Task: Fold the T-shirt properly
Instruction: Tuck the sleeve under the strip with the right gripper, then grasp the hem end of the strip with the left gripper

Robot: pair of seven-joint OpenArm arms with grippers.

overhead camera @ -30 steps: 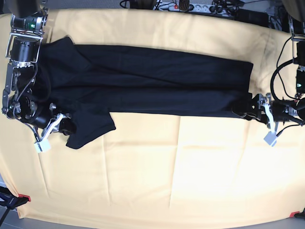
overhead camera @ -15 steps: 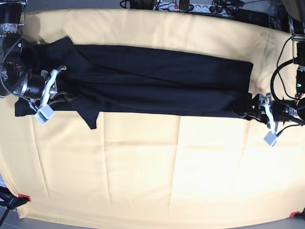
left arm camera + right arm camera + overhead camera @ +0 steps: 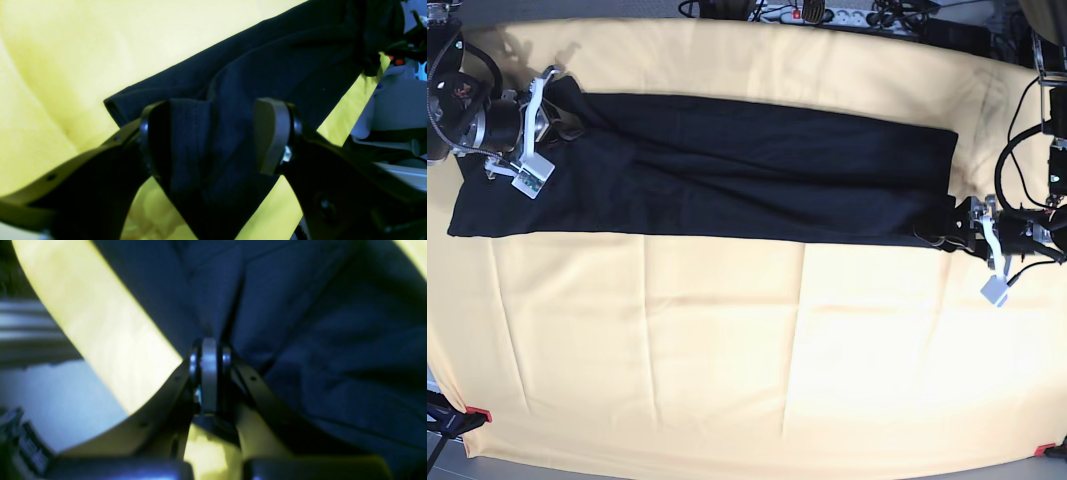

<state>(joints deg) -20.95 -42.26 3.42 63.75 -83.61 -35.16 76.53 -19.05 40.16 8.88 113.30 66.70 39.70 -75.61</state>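
Right gripper (image 3: 555, 100), its jaws pressed together pinching the plain black cloth T-shirt (image 3: 757, 165), should lay that fold flat beneath itself before letting go.

A yellow cloth (image 3: 727, 350) covers the tabletop nearly edge to edge, marked by faint straight creases that cross near its middle. A small red clip (image 3: 479, 414) sits at the cloth's near left corner and another red clip (image 3: 1044, 450) at its near right corner. Beyond the cloth's far edge lie dark tangled cables (image 3: 897, 16).
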